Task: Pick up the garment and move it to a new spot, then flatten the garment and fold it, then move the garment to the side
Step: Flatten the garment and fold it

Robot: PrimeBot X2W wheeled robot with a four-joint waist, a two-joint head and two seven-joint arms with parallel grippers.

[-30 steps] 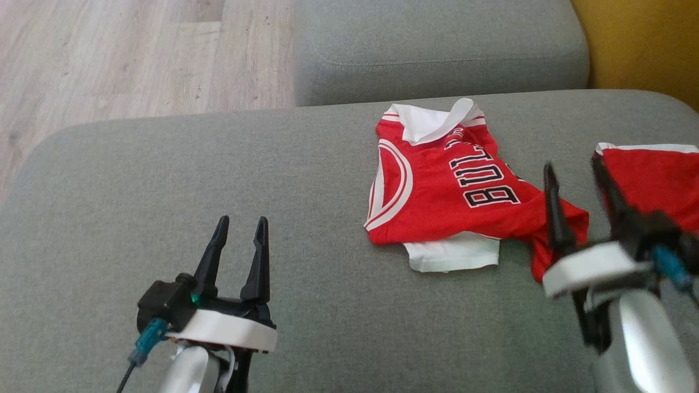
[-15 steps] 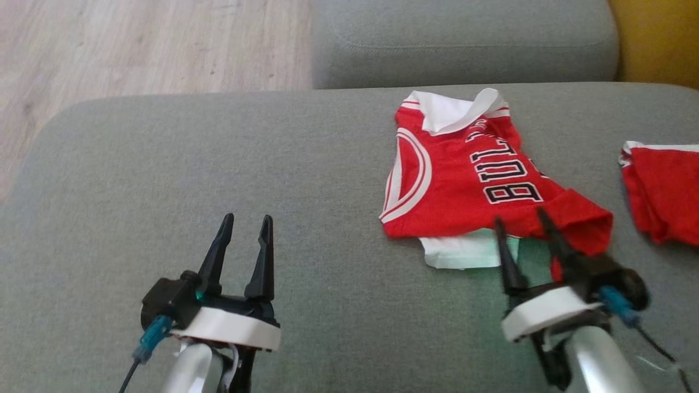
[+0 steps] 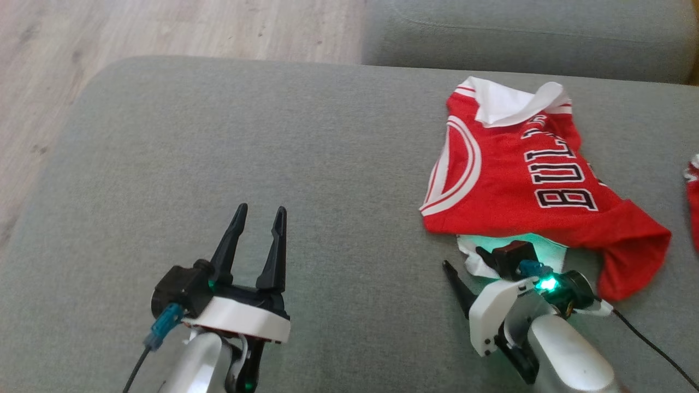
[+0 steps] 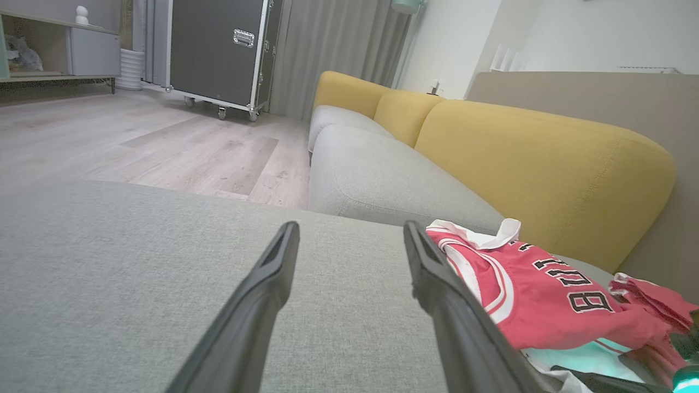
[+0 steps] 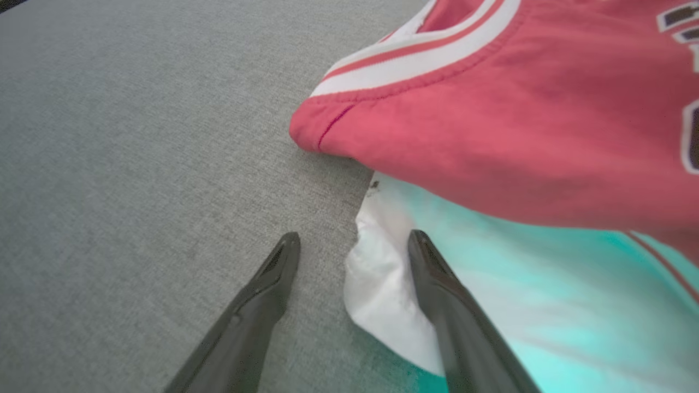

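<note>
The garment (image 3: 519,185) is a red jersey with white trim and black-and-white lettering, lying crumpled on the right of the grey seat cushion (image 3: 246,136); a white layer sticks out from under its near edge. My right gripper (image 3: 461,256) is open at that near edge. In the right wrist view the gripper (image 5: 354,237) straddles the white hem, one finger over the white cloth (image 5: 382,284) and the other over bare cushion, below the red fold (image 5: 519,136). My left gripper (image 3: 260,208) stands open over bare cushion, well left of the jersey (image 4: 546,295).
Another red cloth (image 3: 692,202) lies at the right edge of the cushion. A second grey cushion (image 3: 519,38) lies beyond, and a yellow backrest (image 4: 546,158) runs along the sofa. Wooden floor (image 3: 164,27) borders the cushion's left and far sides. A black wheeled case (image 4: 218,54) stands far off.
The head camera has shifted. My right gripper has come down and left from beside the jersey's right end to its near white edge, with the wrist rolled. The left gripper has moved only a little.
</note>
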